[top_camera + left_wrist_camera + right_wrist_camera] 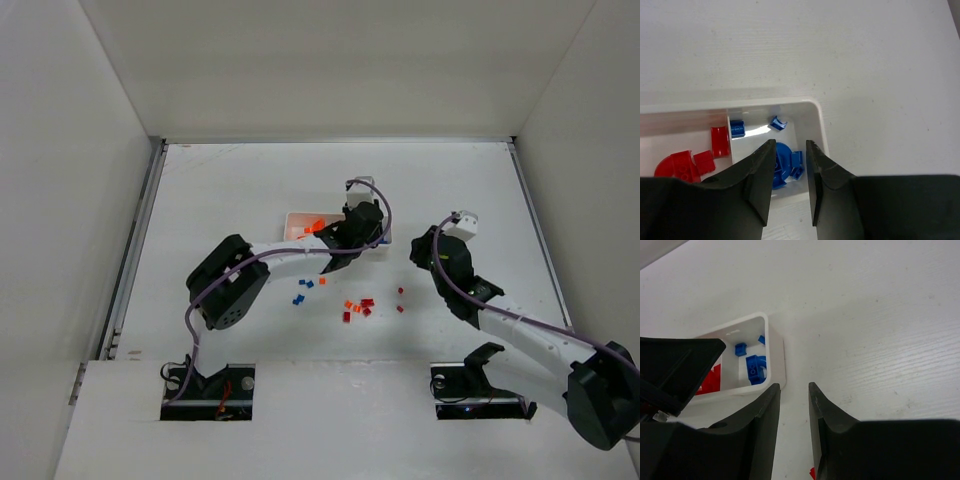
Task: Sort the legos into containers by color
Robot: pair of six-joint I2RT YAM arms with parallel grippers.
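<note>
The white tray (296, 231) lies mid-table with three compartments. Its left one holds orange legos (313, 226), the middle one red legos (699, 161), and the right one blue legos (781, 159). My left gripper (345, 245) hovers over the tray's right part. In the left wrist view it (790, 145) is open and empty above the blue compartment's near rim (818, 122). My right gripper (422, 250) is just right of the tray, open and empty above bare table (793, 387). Its view shows the tray's right end (776, 352) with blue legos (755, 368). Loose legos lie nearer the arms.
On the table in front of the tray lie blue bricks (300, 291), an orange brick (322, 281), a red and orange cluster (357, 308) and two red bricks (400, 300). White walls enclose the table on three sides.
</note>
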